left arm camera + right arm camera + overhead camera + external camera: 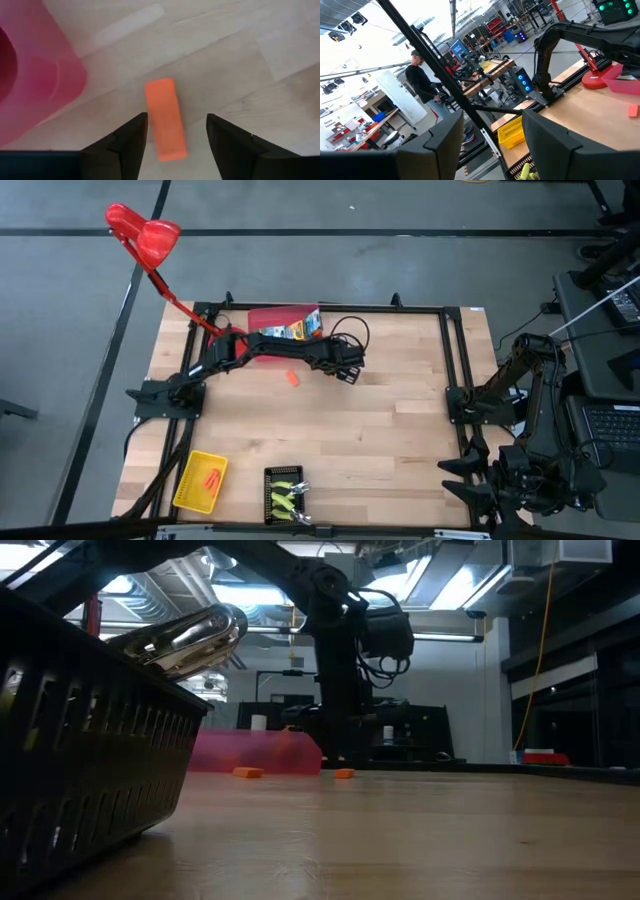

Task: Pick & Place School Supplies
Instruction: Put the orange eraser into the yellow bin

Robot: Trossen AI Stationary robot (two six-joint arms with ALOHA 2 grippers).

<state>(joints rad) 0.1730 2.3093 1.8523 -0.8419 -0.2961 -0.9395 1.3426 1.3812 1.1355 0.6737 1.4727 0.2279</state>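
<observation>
An orange piece (pixel 166 119) lies flat on the table (pixel 400 410), just beside the red tray (pixel 35 85). My left tool (pixel 176 135) hangs over it, fingers spread wide to either side, not touching. My right tool (pixel 492 135) waits high over the table's edge, parted too.

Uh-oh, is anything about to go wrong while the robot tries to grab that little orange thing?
Maybe. The left gripper is open over the orange piece, which lies slanted between its fingers, so it might twist or squirt out when squeezed. The red tray sits close beside it, so the gripper could bump it.
</observation>
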